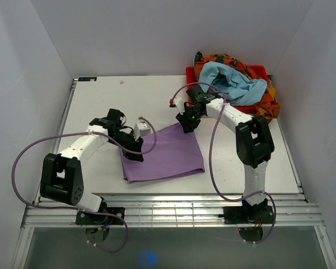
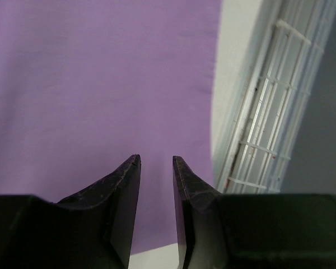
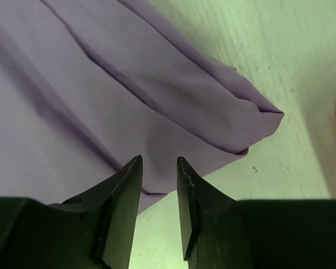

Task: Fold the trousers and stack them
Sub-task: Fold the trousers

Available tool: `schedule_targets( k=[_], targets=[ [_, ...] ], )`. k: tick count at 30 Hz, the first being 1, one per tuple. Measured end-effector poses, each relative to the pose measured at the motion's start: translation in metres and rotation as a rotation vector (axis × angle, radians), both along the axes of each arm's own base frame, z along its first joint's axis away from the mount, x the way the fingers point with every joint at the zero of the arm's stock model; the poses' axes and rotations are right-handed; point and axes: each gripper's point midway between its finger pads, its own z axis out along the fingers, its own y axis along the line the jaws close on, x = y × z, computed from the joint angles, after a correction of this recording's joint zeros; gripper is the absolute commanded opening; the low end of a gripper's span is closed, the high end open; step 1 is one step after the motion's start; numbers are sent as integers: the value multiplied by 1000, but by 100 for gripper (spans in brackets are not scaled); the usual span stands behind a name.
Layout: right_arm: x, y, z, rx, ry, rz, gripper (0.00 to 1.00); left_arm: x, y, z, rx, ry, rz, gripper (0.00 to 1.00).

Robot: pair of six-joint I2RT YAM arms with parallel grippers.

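The trousers [image 1: 162, 152] lie folded into a lilac rectangle in the middle of the white table [image 1: 101, 106]. My left gripper [image 1: 135, 150] hangs over their left edge. In the left wrist view its jaws [image 2: 157, 159] stand slightly apart above flat purple cloth [image 2: 101, 84], with nothing between them. My right gripper [image 1: 189, 124] is at the far right corner of the fold. In the right wrist view it [image 3: 159, 159] is open a little just above the cloth's edge, and the folded layers [image 3: 173, 89] end in a corner to its right. Neither gripper holds cloth.
A red basket [image 1: 252, 72] at the back right holds a light blue garment [image 1: 235, 84] and an orange patterned cloth [image 1: 269, 103]. A slatted metal rail [image 1: 168, 210] runs along the near table edge. White walls close in the left, right and back.
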Motion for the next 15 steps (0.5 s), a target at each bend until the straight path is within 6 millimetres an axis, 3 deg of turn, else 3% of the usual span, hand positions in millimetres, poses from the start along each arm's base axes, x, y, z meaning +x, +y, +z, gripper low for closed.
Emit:
schedule_targets(
  k=[4,11,15],
  targets=[
    [5,-11,-34,-73,24,18,38,-42,-22,-21,33,36,-125,41],
    [17,-14,-37,-102,-38,45,38,-35,-14,-43,98,25,-107,41],
    [22,-14,-33,-97,-67,53,50,-40,-6,-60,144,41,-113,40]
  ],
)
